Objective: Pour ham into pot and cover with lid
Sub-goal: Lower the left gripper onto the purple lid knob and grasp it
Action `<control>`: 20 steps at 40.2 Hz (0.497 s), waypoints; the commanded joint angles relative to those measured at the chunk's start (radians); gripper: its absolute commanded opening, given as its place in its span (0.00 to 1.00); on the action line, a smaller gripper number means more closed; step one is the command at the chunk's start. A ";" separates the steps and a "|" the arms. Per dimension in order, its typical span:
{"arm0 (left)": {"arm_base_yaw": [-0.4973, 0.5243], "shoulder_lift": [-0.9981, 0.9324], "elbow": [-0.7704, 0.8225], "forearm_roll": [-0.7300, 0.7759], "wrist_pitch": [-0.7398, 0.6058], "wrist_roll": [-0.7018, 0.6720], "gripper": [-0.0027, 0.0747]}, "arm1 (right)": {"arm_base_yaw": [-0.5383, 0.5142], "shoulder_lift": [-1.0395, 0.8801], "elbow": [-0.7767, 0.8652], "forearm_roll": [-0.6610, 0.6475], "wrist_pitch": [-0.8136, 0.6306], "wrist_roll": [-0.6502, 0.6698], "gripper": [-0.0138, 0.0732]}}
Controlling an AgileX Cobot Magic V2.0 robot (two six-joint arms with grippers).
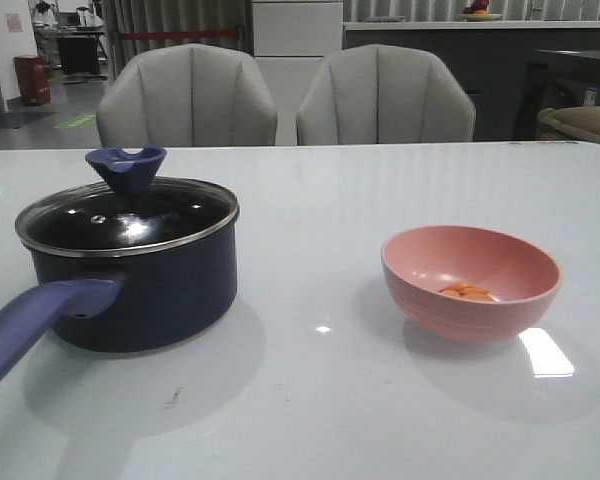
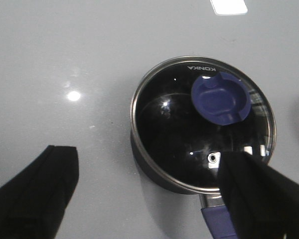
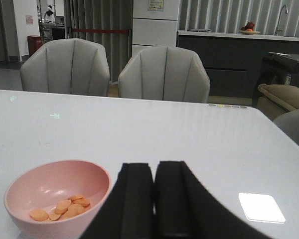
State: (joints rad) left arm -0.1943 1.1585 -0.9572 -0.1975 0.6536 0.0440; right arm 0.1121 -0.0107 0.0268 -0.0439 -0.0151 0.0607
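Starting on the left, my left gripper (image 2: pixel 148 194) hangs spread wide above the pot (image 1: pixel 140 275), whose lid (image 2: pixel 204 122) is on. Right gripper (image 3: pixel 154 199) is pressed together, empty, beside the bowl (image 3: pixel 55 191) holding ham (image 3: pixel 62 206). Uncovering comes first, I judge: grip the knob (image 2: pixel 221 97).

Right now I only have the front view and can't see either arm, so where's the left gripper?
Observer: The left gripper hangs above the lid, open wide, holding nothing.
Operator: And the right one?
Observer: The right gripper sits low, just beside the pink bowl, fingers pressed together and empty.
Operator: How much ham is there?
Observer: Roughly seven flat pieces of ham in one cluster at the bowl's bottom.
Operator: Any marking on the lid?
Observer: KONKA is printed near its rim.
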 commanded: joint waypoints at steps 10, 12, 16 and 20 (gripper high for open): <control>-0.141 0.309 -0.347 0.038 0.122 -0.091 0.81 | -0.006 -0.019 -0.005 -0.011 -0.077 -0.002 0.33; -0.155 0.348 -0.391 0.084 0.141 -0.154 0.81 | -0.006 -0.019 -0.005 -0.011 -0.077 -0.002 0.33; -0.183 0.416 -0.456 0.137 0.162 -0.228 0.82 | -0.006 -0.019 -0.005 -0.011 -0.077 -0.002 0.33; -0.210 0.471 -0.519 0.140 0.201 -0.250 0.81 | -0.006 -0.020 -0.005 -0.011 -0.077 -0.002 0.33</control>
State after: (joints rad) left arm -0.3790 1.6313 -1.4006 -0.0657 0.8601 -0.1693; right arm 0.1121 -0.0107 0.0268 -0.0439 -0.0151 0.0607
